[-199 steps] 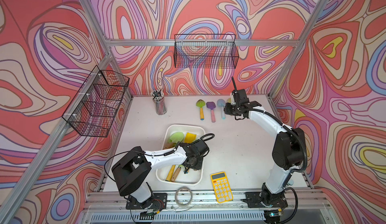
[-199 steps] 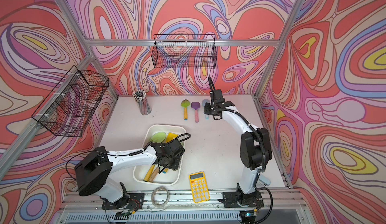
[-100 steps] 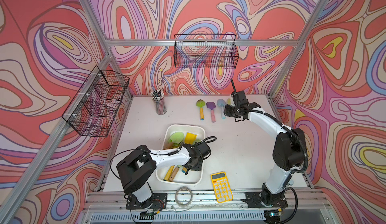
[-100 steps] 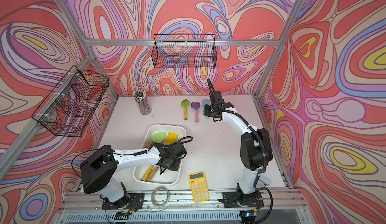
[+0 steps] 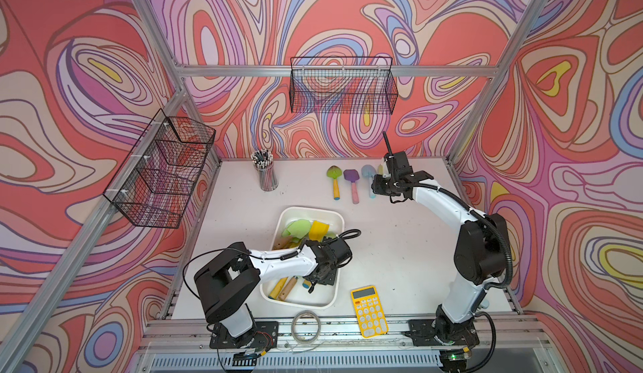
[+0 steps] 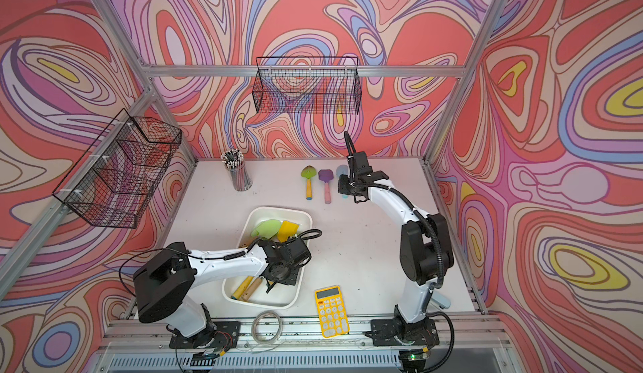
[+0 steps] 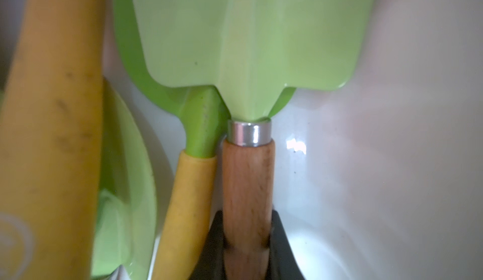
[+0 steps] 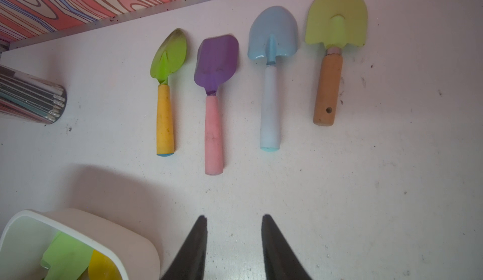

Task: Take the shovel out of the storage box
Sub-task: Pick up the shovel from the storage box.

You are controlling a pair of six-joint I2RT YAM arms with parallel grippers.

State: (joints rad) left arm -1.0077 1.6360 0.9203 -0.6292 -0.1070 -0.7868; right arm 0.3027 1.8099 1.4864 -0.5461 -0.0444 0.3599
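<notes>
At 9 o'clock a black wire basket (image 5: 163, 166) hangs on the wall. At 11 a clear cup of pencils (image 5: 266, 176) stands upright on the matte white table (image 5: 400, 249).

Just off centre, towards 7 o'clock, sits the storage box (image 5: 312, 209). It is shallow, glossy white plastic with rounded corners and a rolled rim, and several toy shovels are piled inside. My left pincer (image 5: 318, 279) dips into its near half. Its black fingers (image 7: 209, 252) are clamped tight on the wooden-handled shovel (image 7: 247, 176), one on each side of the handle.

That shovel has smooth grained wood, a bright silver ferrule and a pale green glossy blade with square shoulders and a centre ridge. Its long axis runs straight out from between my fingers, blade away from my wrist. It lies inside the box, its handle touching a yellow-handled neighbour (image 7: 188, 200), whose brighter green blade it overlaps. In the top views my wrist hides it, so I cannot give its clock direction.

At 5 o'clock of the box lies a flat yellow calculator (image 5: 368, 312).

Around 12 to 1 o'clock four shovels lie parallel, blades towards 12. They are a green trowel (image 8: 166, 90), a purple scoop (image 8: 213, 103), a blue spade (image 8: 270, 77) and a yellow-green spade (image 8: 332, 56) (this last mostly hidden behind my arm from above).

My right pincer (image 8: 234, 239) hovers over bare table on the handle side of the row, narrowly parted, holding and touching nothing.
</notes>
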